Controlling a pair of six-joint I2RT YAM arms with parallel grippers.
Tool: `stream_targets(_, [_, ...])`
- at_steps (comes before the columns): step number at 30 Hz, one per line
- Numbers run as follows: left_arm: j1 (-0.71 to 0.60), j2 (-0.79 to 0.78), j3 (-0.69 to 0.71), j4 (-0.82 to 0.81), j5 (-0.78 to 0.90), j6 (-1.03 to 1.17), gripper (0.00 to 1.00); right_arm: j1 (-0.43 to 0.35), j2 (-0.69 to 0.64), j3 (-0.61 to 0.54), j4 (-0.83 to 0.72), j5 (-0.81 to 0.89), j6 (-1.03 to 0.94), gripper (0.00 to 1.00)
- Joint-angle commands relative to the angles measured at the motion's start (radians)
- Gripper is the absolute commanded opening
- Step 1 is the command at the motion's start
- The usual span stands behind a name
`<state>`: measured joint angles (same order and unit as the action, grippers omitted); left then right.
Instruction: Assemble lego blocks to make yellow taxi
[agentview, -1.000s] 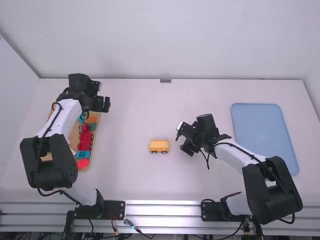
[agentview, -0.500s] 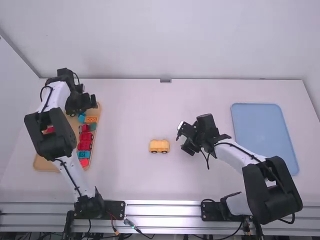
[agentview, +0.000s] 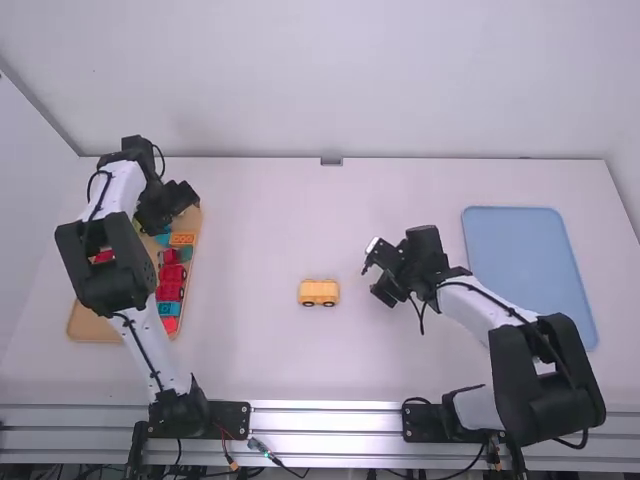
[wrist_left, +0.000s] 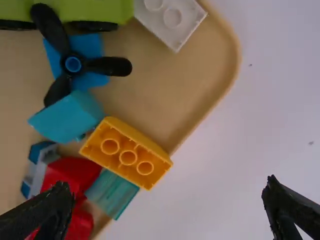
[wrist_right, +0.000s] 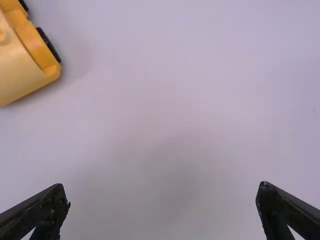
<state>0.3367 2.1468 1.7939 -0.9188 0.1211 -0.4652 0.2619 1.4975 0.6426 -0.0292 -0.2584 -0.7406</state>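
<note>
Left claw (agentview: 184, 200): positioned over the far portion of the wooden tray (agentview: 92, 331). Fingers wide apart; nothing between them. On the robot's side of this claw, the tray holds an orange block (wrist_left: 127, 152) with three round studs showing, red blocks (wrist_left: 74, 172) and a green-teal block (wrist_left: 112, 193). Also near the claw: a teal block (wrist_left: 65, 120), a black propeller (wrist_left: 107, 66) on a blue piece, a green block (wrist_left: 90, 10) over black wheels, and a white block (wrist_left: 172, 22). The raised tray rim is the adjacent obstacle; the white counter (agentview: 250, 220) extends from it toward the right claw (agentview: 375, 280).

Yellow vehicle (agentview: 319, 291): upright on its wheels on the counter, between the claws. It is well apart from the left claw and just beside the right claw, on that claw's left.

Right claw: fingers wide apart, nothing between them. Counter surface lies between this claw and the blue tray (agentview: 530, 270) to its right. The far counter edge lies well beyond the claw.
</note>
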Motion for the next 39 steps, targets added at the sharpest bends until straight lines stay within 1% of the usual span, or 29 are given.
stream_targets(1, [-0.003,0.005,-0.015,-0.021,0.017,-0.135,0.99,-0.014,-0.014,-0.002,-0.003,-0.048,0.003,0.99])
stream_targets(2, [-0.003,0.005,-0.015,-0.041,-0.027,-0.241,0.99,-0.019,-0.014,-0.002,-0.003,-0.059,0.003,0.99])
stream_targets(5, [-0.004,0.005,-0.028,-0.064,-0.106,-0.449,1.00,-0.022,-0.014,-0.002,-0.003,-0.062,0.003,0.99])
stream_targets(7, [-0.003,0.005,-0.040,-0.055,-0.115,-0.492,0.99,-0.021,-0.014,-0.002,-0.003,-0.063,0.003,0.99])
stream_targets(9, [-0.004,0.005,-0.056,-0.026,-0.114,-0.496,0.96,-0.013,-0.014,-0.002,-0.004,-0.062,0.003,0.99])
stream_targets(13, [-0.003,0.005,-0.096,0.031,-0.134,-0.554,0.95,0.002,-0.014,-0.002,-0.006,-0.055,0.003,0.99])
stream_targets(17, [-0.003,0.005,-0.132,0.082,-0.137,-0.566,0.91,-0.001,-0.014,-0.002,-0.006,-0.055,0.003,0.99])
stream_targets(18, [-0.004,0.005,-0.138,0.090,-0.137,-0.567,0.90,-0.001,-0.014,-0.002,-0.006,-0.055,0.003,0.99])
stream_targets(19, [-0.004,0.005,-0.148,0.109,-0.140,-0.567,0.83,0.000,-0.014,-0.002,-0.006,-0.056,0.003,0.99])
stream_targets(21, [-0.003,0.005,-0.155,0.120,-0.141,-0.567,0.80,0.002,-0.014,-0.002,-0.006,-0.055,0.003,0.99])
stream_targets(27, [-0.003,0.005,-0.167,0.138,-0.140,-0.560,0.79,-0.001,-0.014,-0.002,-0.008,-0.056,0.003,0.99])
stream_targets(33, [-0.004,0.005,-0.174,0.137,-0.150,-0.588,0.74,-0.002,-0.014,-0.002,-0.010,-0.056,0.003,0.99])
stream_targets(39, [-0.009,0.005,-0.240,0.215,-0.140,-0.630,0.73,0.001,-0.014,-0.002,-0.010,-0.055,0.003,0.99])
